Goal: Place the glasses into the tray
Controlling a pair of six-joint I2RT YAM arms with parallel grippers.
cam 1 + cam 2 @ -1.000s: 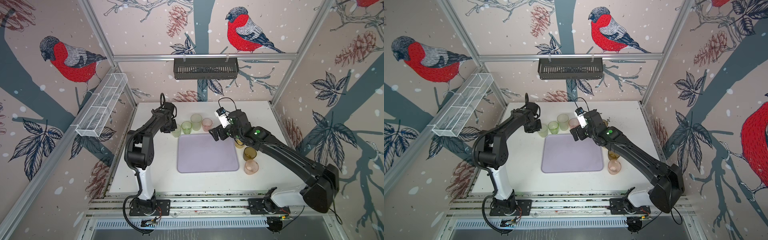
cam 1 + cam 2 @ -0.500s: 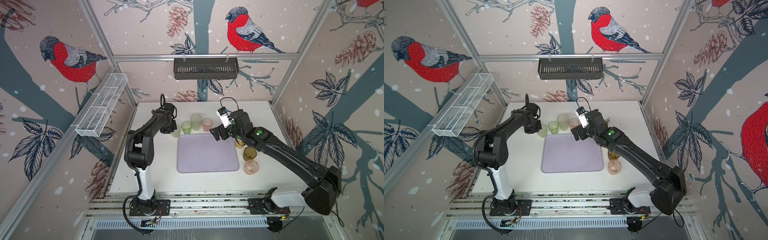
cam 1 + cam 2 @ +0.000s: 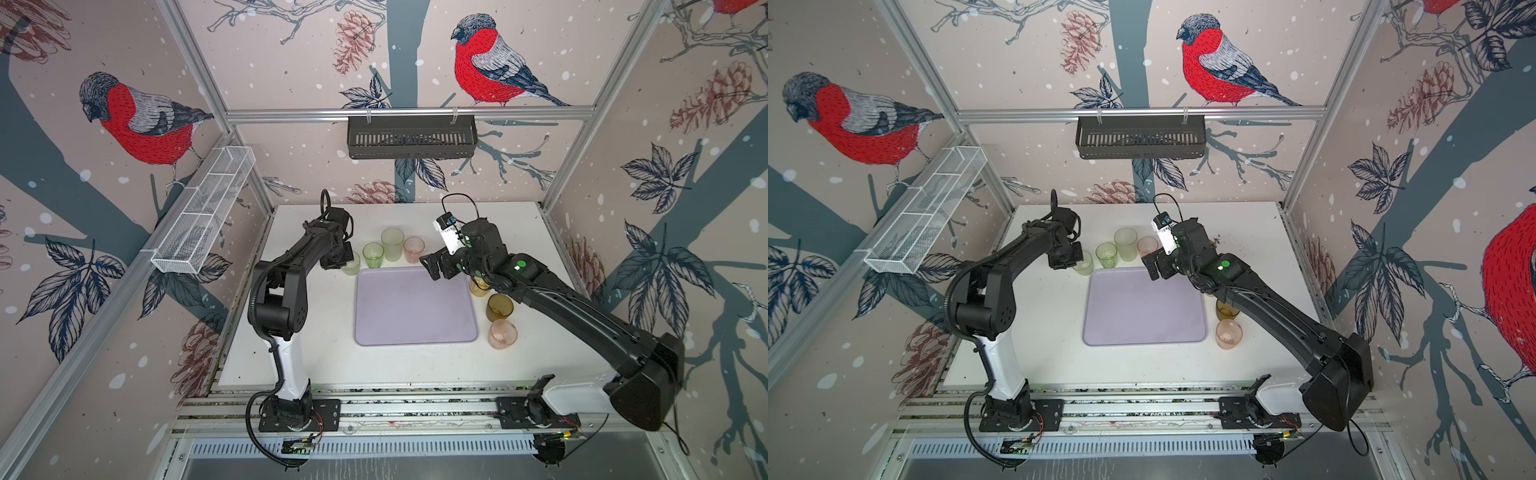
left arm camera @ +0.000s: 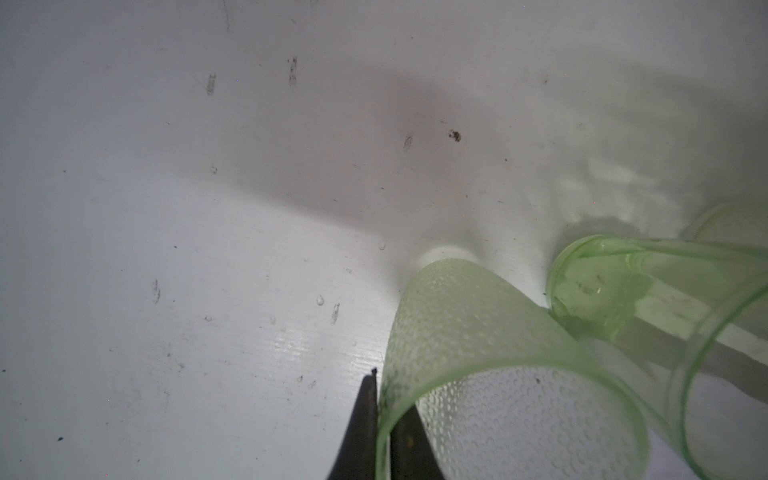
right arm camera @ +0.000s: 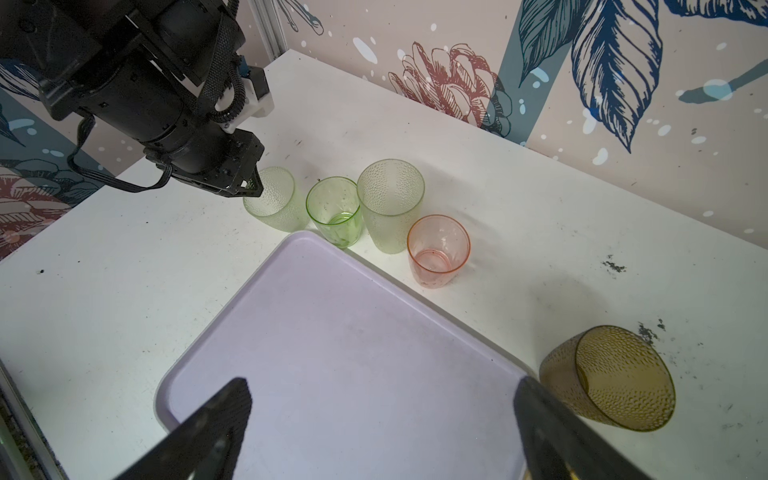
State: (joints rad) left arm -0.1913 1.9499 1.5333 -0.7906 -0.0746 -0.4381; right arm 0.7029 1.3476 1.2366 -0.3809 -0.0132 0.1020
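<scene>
Left wrist view: the left tool [image 4: 384,419] pinches one wall of a dimpled pale green glass [image 4: 478,353], a finger inside, outside the empty tray [image 5: 332,353] toward the worktop's [image 5: 540,187] far-left corner. So thin a hold could let it swing or slip when lifted, knocking the clear green glass [image 4: 602,291] just beside. The right tool [image 5: 380,395] hangs spread over the tray; an amber glass [image 5: 615,382] stands by its rim.
</scene>
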